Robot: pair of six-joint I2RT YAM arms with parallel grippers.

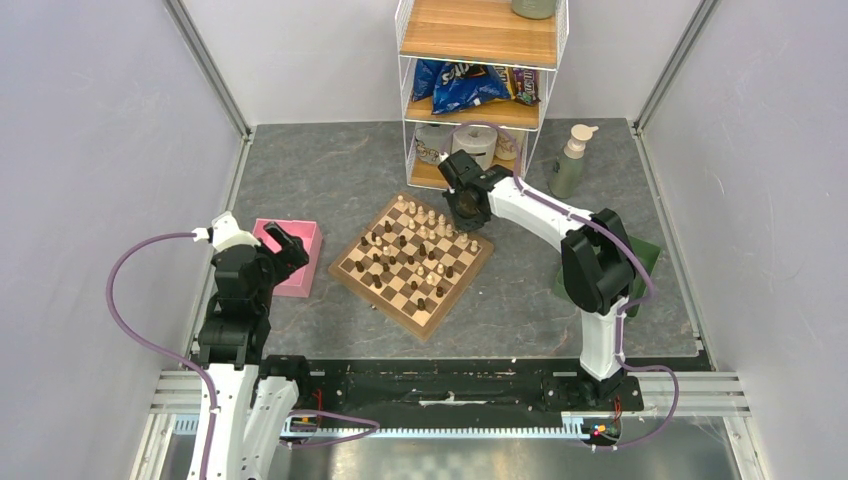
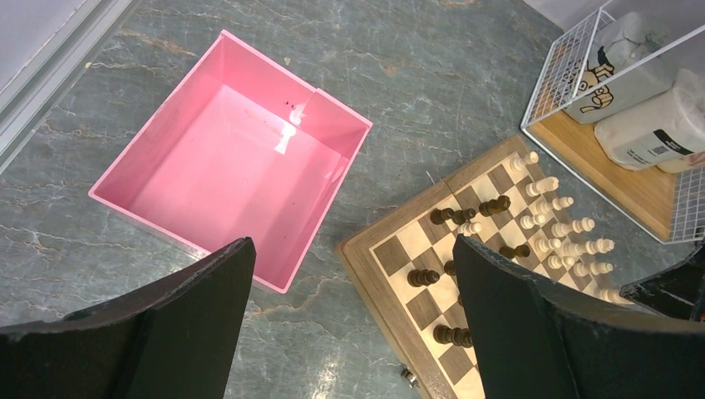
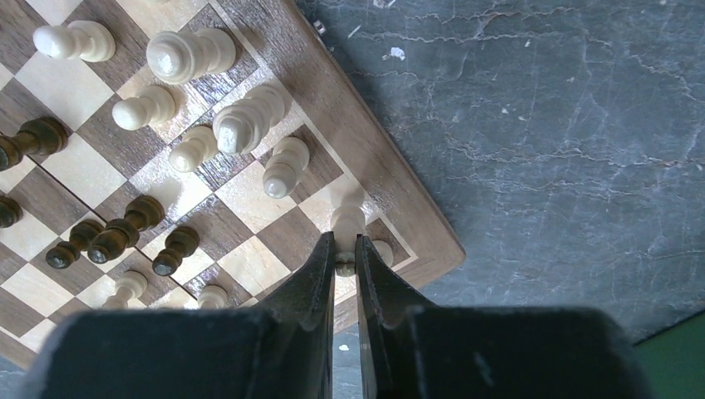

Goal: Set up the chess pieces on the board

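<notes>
The board (image 1: pixel 424 328) lies turned like a diamond at the table's middle, with cream chess pieces (image 1: pixel 430 218) mostly on its far side and dark chess pieces (image 1: pixel 393 268) nearer. My right gripper (image 1: pixel 466 210) is over the board's far right corner; in the right wrist view it (image 3: pixel 344 245) is shut on a cream piece (image 3: pixel 347 221) standing on a square next to the corner square by the border (image 3: pixel 366 141). My left gripper (image 1: pixel 285 248) is open and empty; in the left wrist view it (image 2: pixel 353 245) hangs above the table between the pink box (image 2: pixel 224 158) and the board's border (image 2: pixel 366 274).
The pink box (image 1: pixel 312 262) sits left of the board. A wire shelf (image 1: pixel 478 110) with snack bags and jars stands behind the board. A pump bottle (image 1: pixel 570 160) stands to its right. A green tray (image 1: pixel 648 262) lies behind the right arm.
</notes>
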